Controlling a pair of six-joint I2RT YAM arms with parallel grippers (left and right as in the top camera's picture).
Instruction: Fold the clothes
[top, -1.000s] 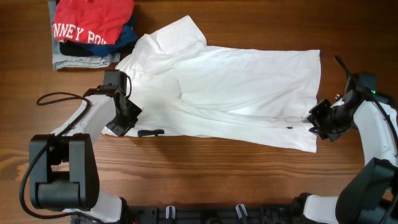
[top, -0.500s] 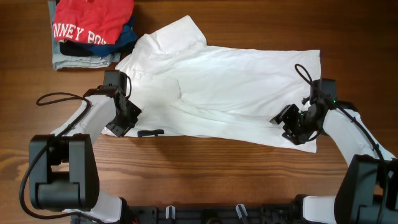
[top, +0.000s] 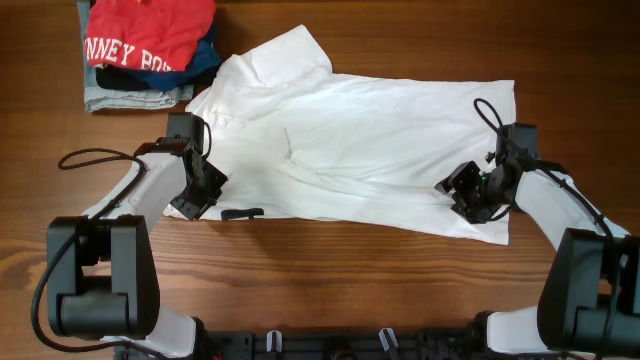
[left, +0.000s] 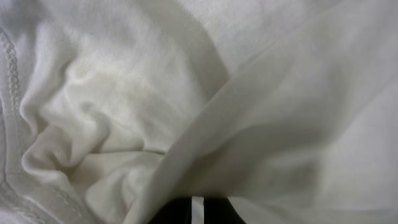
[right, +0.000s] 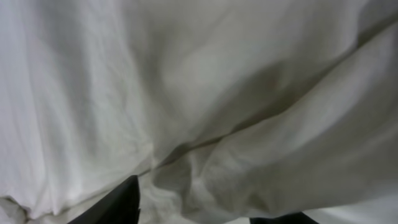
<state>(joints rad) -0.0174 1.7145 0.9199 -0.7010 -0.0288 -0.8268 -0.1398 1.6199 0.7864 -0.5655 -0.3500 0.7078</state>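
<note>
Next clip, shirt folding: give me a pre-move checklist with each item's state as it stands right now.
1. White T-shirt spread flat on table: ok, some wrinkles.
2. Left gripper at the shirt's near left edge: ok.
3. Right gripper on the shirt by its near right corner: ok.
4. Grips closed on fabric: not yet; the right gripper is still partly open.
5. Folded stack clear of the sleeve: cannot tell; they lie close.

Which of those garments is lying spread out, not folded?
The white T-shirt, spread out mid-table. The red garment with lettering and the blue garments beneath it sit stacked in the far left corner.
</note>
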